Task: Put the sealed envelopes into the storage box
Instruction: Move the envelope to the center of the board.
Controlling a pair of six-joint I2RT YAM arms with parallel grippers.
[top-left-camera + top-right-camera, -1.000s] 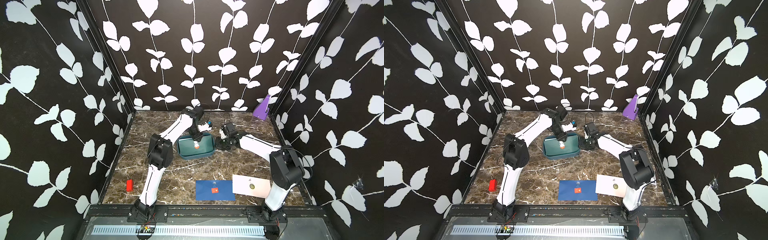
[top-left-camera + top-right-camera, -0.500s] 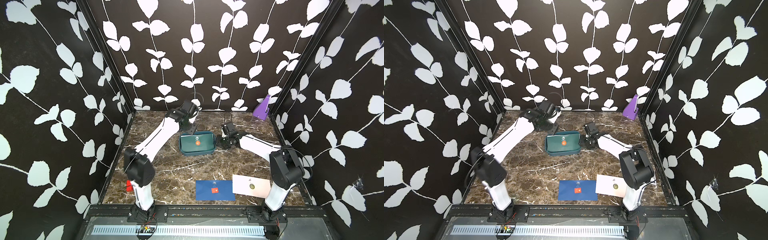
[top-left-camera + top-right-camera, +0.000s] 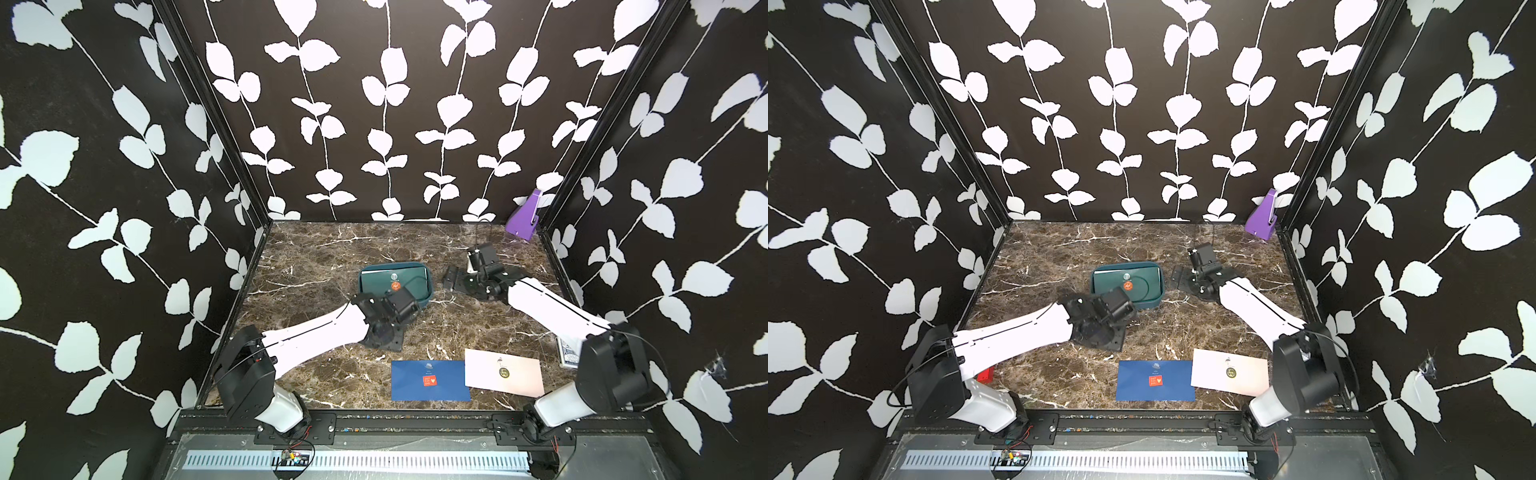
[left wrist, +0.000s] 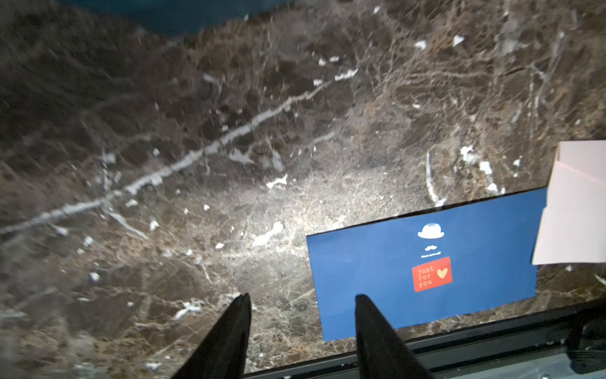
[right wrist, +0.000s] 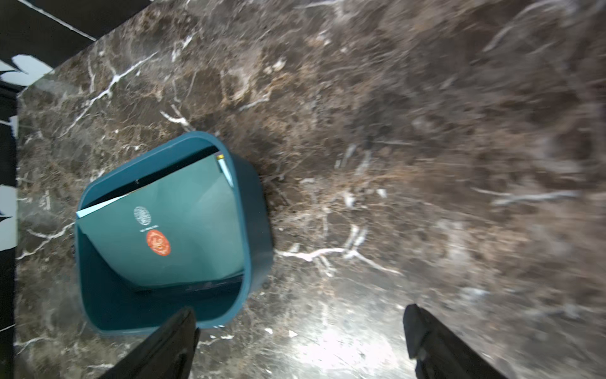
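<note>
**Two envelopes lay outside the box; both grippers empty**

At the near left, a small red block (image 3: 985, 374) showed in a top view only. Near the front edge, a flat navy envelope (image 3: 430, 380) with a square red sticker lay on the veined marble table (image 3: 316, 257), touching a pale pink envelope (image 3: 503, 372). Just beyond, the left gripper (image 4: 301, 297) hung partly open, holding nothing. Farther off, the rounded teal plastic box (image 5: 257, 210) held a green envelope (image 5: 170, 229). The right wrist view alone showed a pale-blue edge beneath it. Right of the box, the right gripper (image 5: 300, 310) was spread wide and empty.

Probably a robot lab booth — leaf-print walls (image 3: 357, 124) enclosing a marble-look tabletop (image 3: 324, 257).
</note>
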